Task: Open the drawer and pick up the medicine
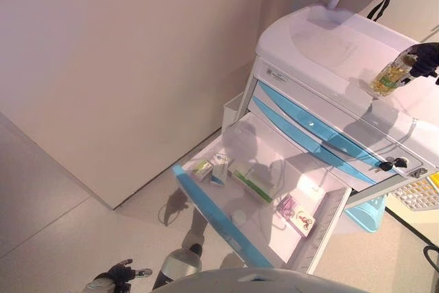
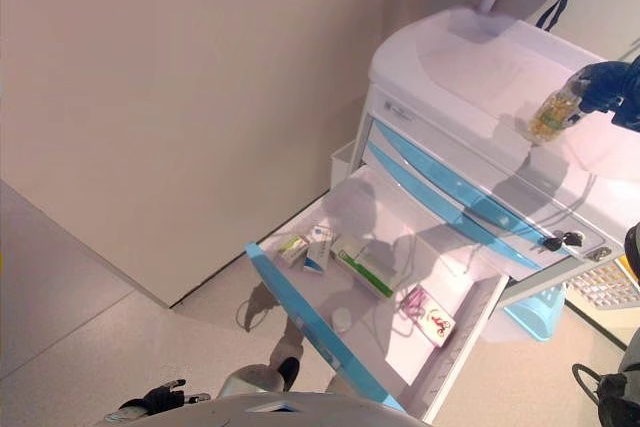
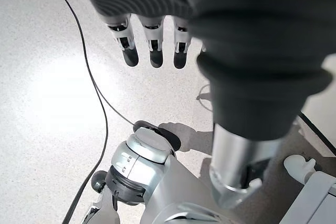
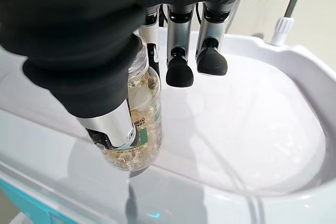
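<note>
My right hand [image 1: 424, 58] holds a clear medicine bottle [image 1: 389, 77] of yellow capsules just above the white top of the cart [image 1: 322, 46]. In the right wrist view the thumb and one finger pinch the bottle [image 4: 139, 129] while the other fingers [image 4: 181, 72] stay straight. The bottom drawer [image 1: 274, 200] with a blue front [image 1: 216, 217] stands pulled out. Inside lie small medicine boxes [image 1: 212, 168], a green-striped box [image 1: 252, 184] and a pink packet [image 1: 296, 215]. My left hand [image 1: 122, 274] hangs low by the floor, fingers relaxed and empty.
Two upper blue-fronted drawers [image 1: 309, 128] are closed. A key [image 1: 391, 164] sits in the cart's lock. A beige wall [image 1: 123, 66] stands left of the cart. A pale blue bin [image 1: 367, 214] and a mesh basket [image 1: 418, 195] sit to the right.
</note>
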`<state>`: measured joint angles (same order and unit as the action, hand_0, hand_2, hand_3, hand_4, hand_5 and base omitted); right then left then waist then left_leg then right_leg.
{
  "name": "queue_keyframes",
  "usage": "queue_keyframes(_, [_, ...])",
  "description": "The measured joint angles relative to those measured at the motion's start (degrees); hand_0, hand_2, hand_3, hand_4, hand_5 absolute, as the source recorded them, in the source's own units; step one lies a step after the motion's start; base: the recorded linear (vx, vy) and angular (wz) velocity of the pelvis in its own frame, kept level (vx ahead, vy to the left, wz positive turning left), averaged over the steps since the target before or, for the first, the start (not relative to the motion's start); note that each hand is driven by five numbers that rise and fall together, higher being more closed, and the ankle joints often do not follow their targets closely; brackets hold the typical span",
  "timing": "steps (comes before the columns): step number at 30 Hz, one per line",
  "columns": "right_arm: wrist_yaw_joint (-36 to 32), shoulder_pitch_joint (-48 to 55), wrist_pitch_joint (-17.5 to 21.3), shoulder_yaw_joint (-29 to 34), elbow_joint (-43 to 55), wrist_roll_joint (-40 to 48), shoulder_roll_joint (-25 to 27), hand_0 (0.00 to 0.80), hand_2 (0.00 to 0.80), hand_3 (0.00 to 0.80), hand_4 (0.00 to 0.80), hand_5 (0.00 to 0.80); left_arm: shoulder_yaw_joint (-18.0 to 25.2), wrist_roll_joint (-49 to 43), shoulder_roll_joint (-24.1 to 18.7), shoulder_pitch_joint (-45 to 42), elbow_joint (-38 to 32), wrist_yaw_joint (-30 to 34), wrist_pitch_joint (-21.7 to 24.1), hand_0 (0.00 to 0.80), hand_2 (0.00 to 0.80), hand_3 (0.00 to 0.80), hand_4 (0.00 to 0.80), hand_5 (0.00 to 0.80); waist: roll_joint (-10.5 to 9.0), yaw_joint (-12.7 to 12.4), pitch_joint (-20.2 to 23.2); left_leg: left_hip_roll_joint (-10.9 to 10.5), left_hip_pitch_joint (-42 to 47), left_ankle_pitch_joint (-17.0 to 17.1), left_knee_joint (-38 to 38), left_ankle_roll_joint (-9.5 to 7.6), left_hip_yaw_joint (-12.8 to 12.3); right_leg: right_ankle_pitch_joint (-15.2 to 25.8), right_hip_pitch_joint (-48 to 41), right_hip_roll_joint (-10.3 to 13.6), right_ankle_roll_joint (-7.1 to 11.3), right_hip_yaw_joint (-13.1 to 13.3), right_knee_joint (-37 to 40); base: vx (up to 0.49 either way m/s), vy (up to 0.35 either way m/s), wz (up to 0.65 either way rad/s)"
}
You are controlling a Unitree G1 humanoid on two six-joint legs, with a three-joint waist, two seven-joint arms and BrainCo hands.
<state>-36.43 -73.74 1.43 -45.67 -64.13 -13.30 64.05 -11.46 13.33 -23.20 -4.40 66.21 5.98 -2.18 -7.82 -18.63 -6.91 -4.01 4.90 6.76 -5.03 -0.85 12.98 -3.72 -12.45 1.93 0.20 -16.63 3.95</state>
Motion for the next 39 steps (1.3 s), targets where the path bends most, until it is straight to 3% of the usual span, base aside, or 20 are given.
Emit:
queue_keyframes(25, [0.01, 2.83, 1.41, 2.98, -0.92, -1.64, -0.15, 0.8, 0.8, 0.8, 0.8, 0.8, 0.02, -1.18, -0.02, -0.03, 0.13, 0.55, 0.06, 0.0, 0.0, 0.0, 0.0, 0.0, -0.02, -0.02, 0.05, 0.0, 0.04, 0.0, 0.0, 0.0, -0.03, 0.0, -0.02, 0.02, 0.0, 0.04, -0.01, 0.0, 0.0, 0.0])
queue_keyframes(39, [10.1, 3.39, 0.42, 4.75, -1.01, -1.96, -0.11, 0.8, 0.8, 0.8, 0.8, 0.8, 0.02, -1.23, -0.04, -0.19, 0.36, 0.62, 1.12, 0.0, 0.0, 0.0, 0.0, 0.0, 0.01, -0.01, 0.06, -0.01, -0.16, -0.01, 0.0, 0.02, 0.03, -0.01, 0.12, 0.02, 0.01, -0.01, 0.01, 0.002, -0.001, 0.0])
